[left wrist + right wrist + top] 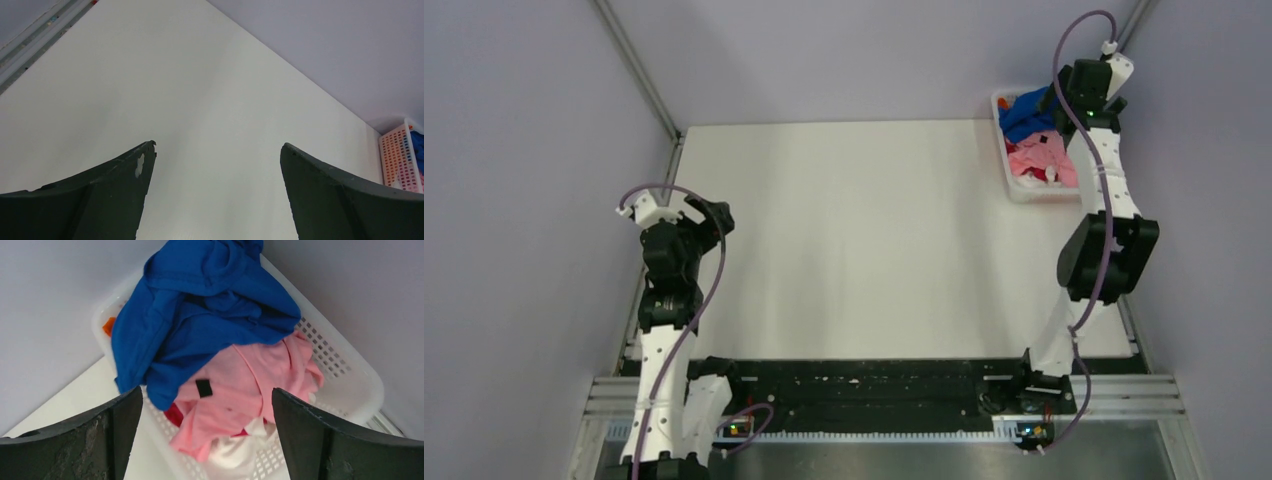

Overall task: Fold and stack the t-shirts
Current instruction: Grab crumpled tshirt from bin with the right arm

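Note:
The t-shirts lie crumpled in a heap in a white lattice basket [345, 375] at the table's far right corner. A royal blue one [200, 305] is on top, spilling over the basket's rim. Below it is a pink one [245, 385] with a small black tag. Bits of white [235, 455], red [175, 415] and orange [109, 326] cloth show beneath. My right gripper [207, 390] hangs open just above the pile, holding nothing. My left gripper [218, 145] is open and empty over bare table at the left.
The basket [1014, 190] stands against the right wall at the white table's [854, 230] far edge. Grey walls close in at the back and on both sides. A metal rail [639, 70] runs along the left. A black strip [874, 385] spans the near edge between the arm bases.

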Motion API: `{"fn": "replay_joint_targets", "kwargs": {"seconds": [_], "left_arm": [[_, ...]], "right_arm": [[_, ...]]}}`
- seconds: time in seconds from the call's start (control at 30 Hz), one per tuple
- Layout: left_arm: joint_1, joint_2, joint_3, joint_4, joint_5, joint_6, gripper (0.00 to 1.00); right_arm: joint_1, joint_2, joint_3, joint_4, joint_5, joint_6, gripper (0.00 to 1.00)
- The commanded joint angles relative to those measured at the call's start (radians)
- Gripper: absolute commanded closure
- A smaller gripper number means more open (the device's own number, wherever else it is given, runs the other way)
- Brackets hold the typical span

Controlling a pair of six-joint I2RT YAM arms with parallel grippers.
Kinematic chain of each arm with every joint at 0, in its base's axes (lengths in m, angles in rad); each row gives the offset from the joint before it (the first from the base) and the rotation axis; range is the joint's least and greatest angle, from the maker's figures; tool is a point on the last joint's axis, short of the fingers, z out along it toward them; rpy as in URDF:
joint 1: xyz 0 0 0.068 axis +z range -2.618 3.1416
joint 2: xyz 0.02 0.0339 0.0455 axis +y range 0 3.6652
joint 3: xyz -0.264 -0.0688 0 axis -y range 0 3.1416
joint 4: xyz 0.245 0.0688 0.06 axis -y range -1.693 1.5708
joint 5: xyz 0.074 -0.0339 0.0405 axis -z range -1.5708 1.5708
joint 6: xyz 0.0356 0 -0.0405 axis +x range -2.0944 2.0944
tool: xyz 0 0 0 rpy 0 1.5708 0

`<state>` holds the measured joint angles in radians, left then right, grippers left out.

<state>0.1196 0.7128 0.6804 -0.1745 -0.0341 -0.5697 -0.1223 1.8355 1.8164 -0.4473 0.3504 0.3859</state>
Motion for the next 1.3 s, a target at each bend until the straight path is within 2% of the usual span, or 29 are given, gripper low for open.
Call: {"fn": "replay_joint_targets", "kwargs": {"seconds": [0.0, 0.1, 0.2, 0.47, 0.6, 0.7, 0.8, 0.9, 0.93, 1.07, 1.13, 1.27], "left_arm": [[0.0, -0.033, -0.023, 0.058, -0.044, 0.017, 0.01], [-0.001, -0.056, -0.065, 0.101, -0.056, 0.026, 0.01], [0.0, -0.078, -0.084, 0.118, -0.081, 0.018, 0.01], [-0.001, -0.089, -0.086, 0.111, -0.116, 0.029, 0.01], [0.0, -0.075, -0.096, 0.142, -0.046, 0.019, 0.01], [0.0, -0.057, -0.095, 0.155, -0.023, 0.011, 0.01], [0.0, -0.043, -0.094, 0.161, -0.004, -0.004, 0.01], [0.0, -0.034, -0.102, 0.217, 0.09, -0.012, 0.01], [0.0, -0.032, -0.107, 0.23, 0.099, -0.017, 0.01], [-0.001, -0.035, -0.112, 0.231, 0.099, -0.027, 0.01], [-0.001, -0.037, -0.114, 0.234, 0.11, -0.033, 0.01], [-0.001, -0.035, -0.114, 0.237, 0.156, -0.033, 0.01]], "right_arm": [[-0.037, 0.196, 0.25, 0.002, -0.053, -0.011, 0.01], [-0.037, 0.366, 0.422, -0.006, -0.07, -0.022, 0.01], [-0.037, 0.452, 0.524, 0.042, -0.051, -0.015, 0.01], [-0.037, 0.558, 0.506, 0.283, -0.068, -0.083, 0.04], [-0.037, 0.633, 0.544, 0.361, -0.053, -0.096, 0.1], [-0.038, 0.675, 0.573, 0.43, -0.023, -0.126, 0.23], [-0.039, 0.674, 0.591, 0.473, 0.014, -0.123, 0.58], [-0.037, 0.636, 0.591, 0.492, 0.011, -0.114, 0.74], [-0.037, 0.617, 0.592, 0.497, 0.012, -0.11, 0.78], [-0.036, 0.528, 0.593, 0.515, -0.018, -0.131, 0.8], [-0.032, 0.473, 0.591, 0.493, -0.028, -0.129, 0.84], [0.003, 0.319, 0.52, 0.485, -0.103, -0.158, 0.89]]}}
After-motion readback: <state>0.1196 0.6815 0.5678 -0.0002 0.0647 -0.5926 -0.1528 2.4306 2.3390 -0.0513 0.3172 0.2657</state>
